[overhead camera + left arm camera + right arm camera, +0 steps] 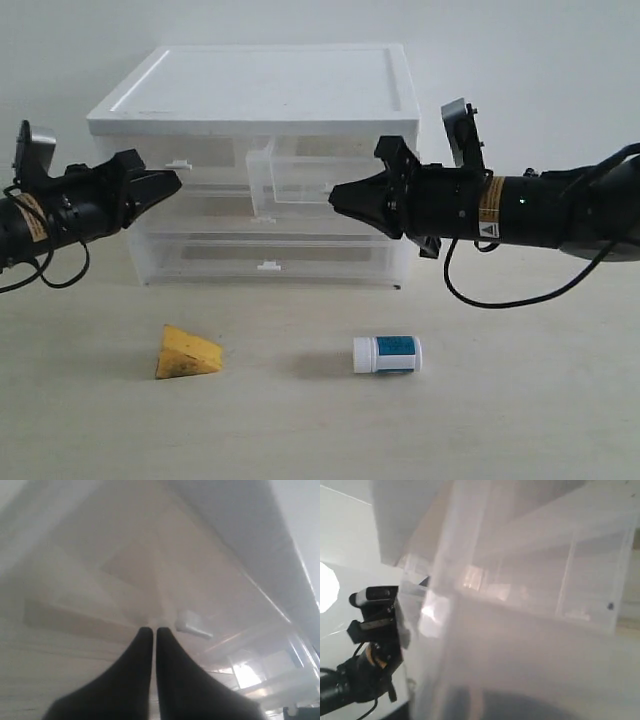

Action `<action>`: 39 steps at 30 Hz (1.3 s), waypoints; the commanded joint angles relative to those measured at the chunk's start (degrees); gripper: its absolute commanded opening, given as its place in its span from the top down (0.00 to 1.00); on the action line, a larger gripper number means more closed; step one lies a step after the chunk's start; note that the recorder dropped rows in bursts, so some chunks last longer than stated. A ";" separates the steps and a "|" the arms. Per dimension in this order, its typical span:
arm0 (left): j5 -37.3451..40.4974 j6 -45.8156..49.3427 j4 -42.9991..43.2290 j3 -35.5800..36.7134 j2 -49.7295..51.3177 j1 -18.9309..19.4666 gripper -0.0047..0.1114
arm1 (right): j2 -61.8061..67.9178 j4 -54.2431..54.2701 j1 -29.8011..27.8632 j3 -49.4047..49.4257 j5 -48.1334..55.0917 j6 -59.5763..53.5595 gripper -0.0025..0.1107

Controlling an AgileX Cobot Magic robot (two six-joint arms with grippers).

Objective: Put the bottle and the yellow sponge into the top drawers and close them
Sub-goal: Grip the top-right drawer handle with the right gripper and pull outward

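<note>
Left gripper: fingers together, just beside closed left top drawer.
Right gripper: spacing cannot be told; at pulled-out right top drawer.
Yellow sponge: near left.
Bottle: near right, on its side.

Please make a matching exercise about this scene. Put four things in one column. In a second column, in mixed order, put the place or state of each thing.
Column 1
1. yellow sponge
2. bottle
3. top left drawer
4. top right drawer

Column 2
A. pulled out of the chest
B. lying on its side on the table, right part of the exterior view
C. pushed fully in
D. resting on the table, left part of the exterior view

Pairs: 1-D, 2-B, 3-C, 4-A
</note>
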 commanded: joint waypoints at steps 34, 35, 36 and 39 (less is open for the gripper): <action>-1.46 -0.16 0.19 -0.98 0.08 -0.11 0.93 | -13.65 2.36 2.87 6.33 13.21 2.71 0.48; -1.46 -0.16 0.19 -0.98 0.08 -0.11 0.93 | -13.02 2.19 3.72 5.61 14.00 3.37 0.48; -1.46 -0.16 0.19 -0.98 0.08 -0.11 0.93 | -12.08 2.18 4.44 4.65 14.74 3.47 0.48; -1.46 -0.16 0.19 -0.98 0.08 -0.11 0.93 | -8.96 3.35 5.92 2.11 15.02 3.93 0.48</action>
